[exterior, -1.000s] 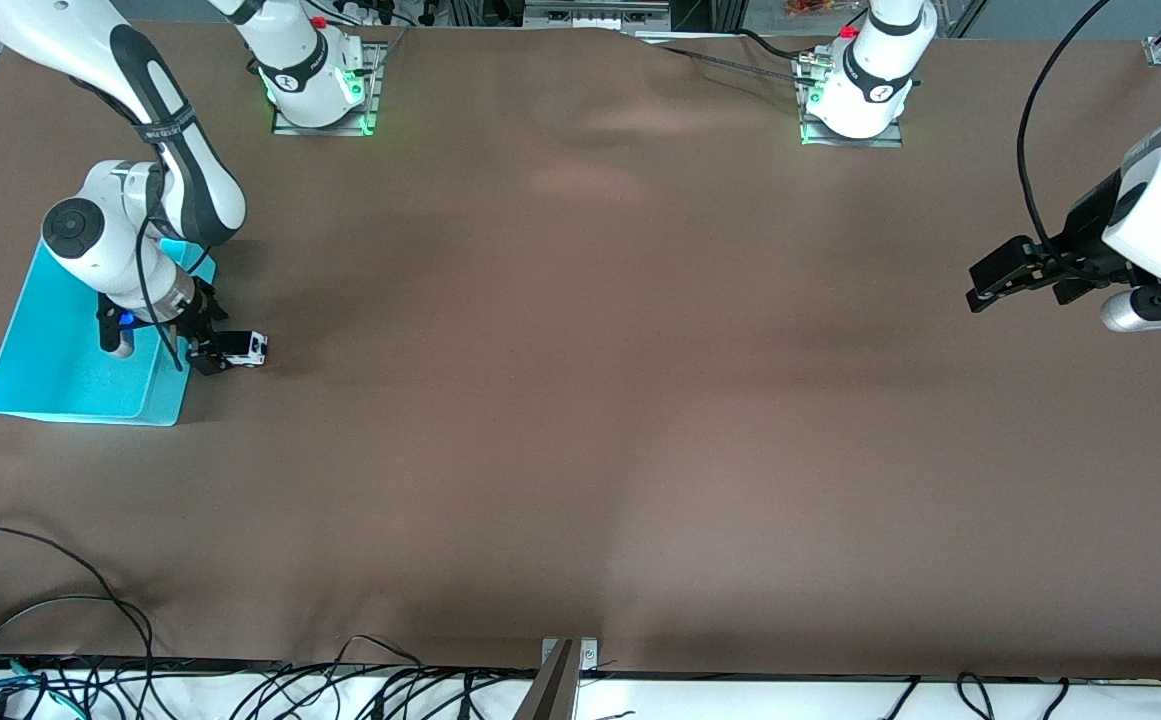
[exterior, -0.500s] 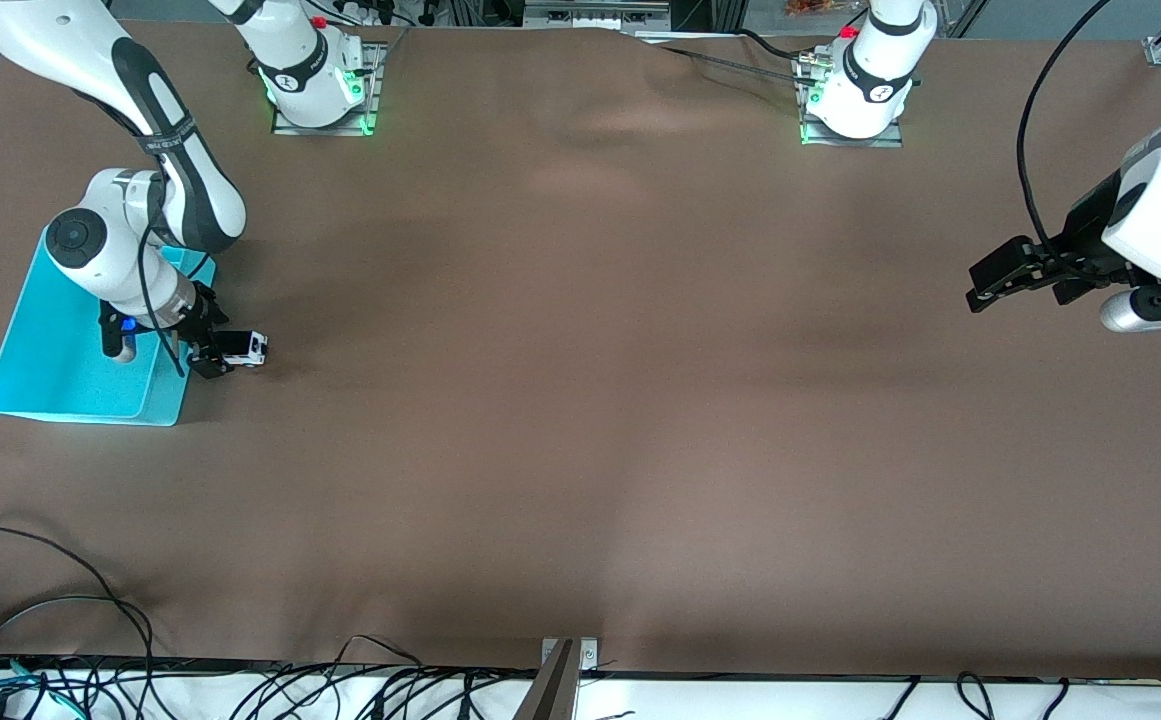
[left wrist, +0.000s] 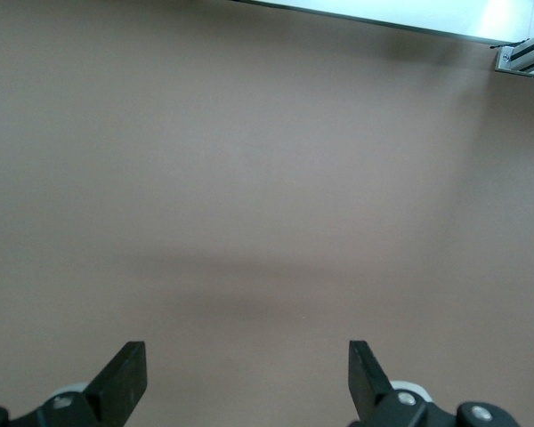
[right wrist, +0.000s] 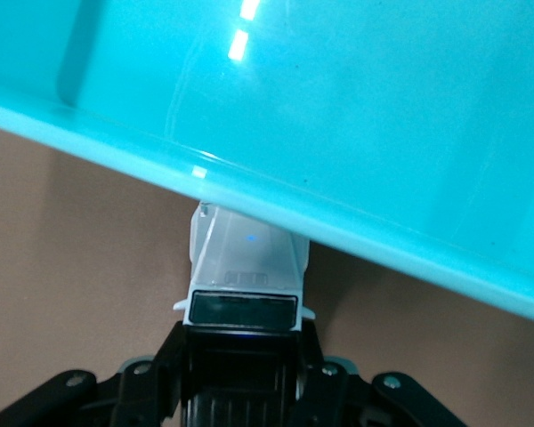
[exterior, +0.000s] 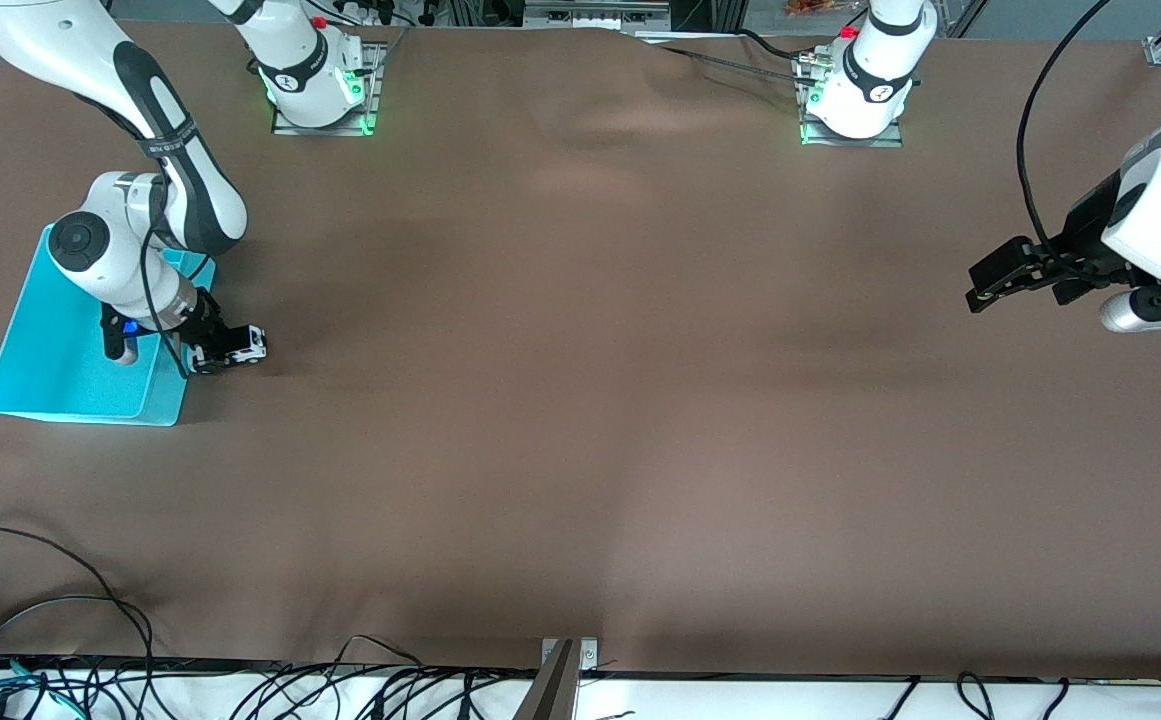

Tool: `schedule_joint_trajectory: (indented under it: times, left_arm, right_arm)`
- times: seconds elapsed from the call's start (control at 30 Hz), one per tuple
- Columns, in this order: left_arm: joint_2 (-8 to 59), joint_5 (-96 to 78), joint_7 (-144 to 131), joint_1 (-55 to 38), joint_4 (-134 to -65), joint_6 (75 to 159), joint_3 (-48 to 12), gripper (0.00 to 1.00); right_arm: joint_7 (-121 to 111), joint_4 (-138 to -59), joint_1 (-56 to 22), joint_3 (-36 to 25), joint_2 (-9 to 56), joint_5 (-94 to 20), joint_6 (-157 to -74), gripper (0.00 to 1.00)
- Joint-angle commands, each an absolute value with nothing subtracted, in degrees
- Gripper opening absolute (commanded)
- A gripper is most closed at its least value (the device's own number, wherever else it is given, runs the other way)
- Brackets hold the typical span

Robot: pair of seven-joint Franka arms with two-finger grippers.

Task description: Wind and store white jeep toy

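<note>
Change is slight: we see the right gripper [exterior: 212, 355], wide a second ago, now clamped on the white jeep toy [exterior: 243, 345] beside the cyan bin [exterior: 60, 385]. Its fingers hide the jeep's middle. The left gripper [exterior: 980, 290] waits, spread wide.

The white jeep toy [exterior: 243, 346] sits on the table [exterior: 580, 400] just beside the bin [exterior: 60, 385], on the bin's side toward the left arm's end, with the right gripper [exterior: 212, 355] around it.
</note>
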State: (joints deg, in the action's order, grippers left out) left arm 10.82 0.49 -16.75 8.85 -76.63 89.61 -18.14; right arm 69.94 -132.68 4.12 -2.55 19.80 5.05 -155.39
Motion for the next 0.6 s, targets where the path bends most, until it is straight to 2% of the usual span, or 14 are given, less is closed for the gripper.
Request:
schedule_joint_trajectory:
  times: [0.0, 0.57]
  left_arm:
    - [10.6, -0.4, -15.6, 9.1, -76.6, 88.9, -18.2, 1.0]
    - [10.6, -0.4, -15.6, 9.1, -76.6, 88.9, -18.2, 1.0]
  right_arm:
    - [70.2, -132.3, 4.5, -2.3, 18.1, 6.8, -155.2, 0.0]
    - [70.1, -131.9, 4.5, 1.1, 14.6, 6.2, -153.0, 0.0]
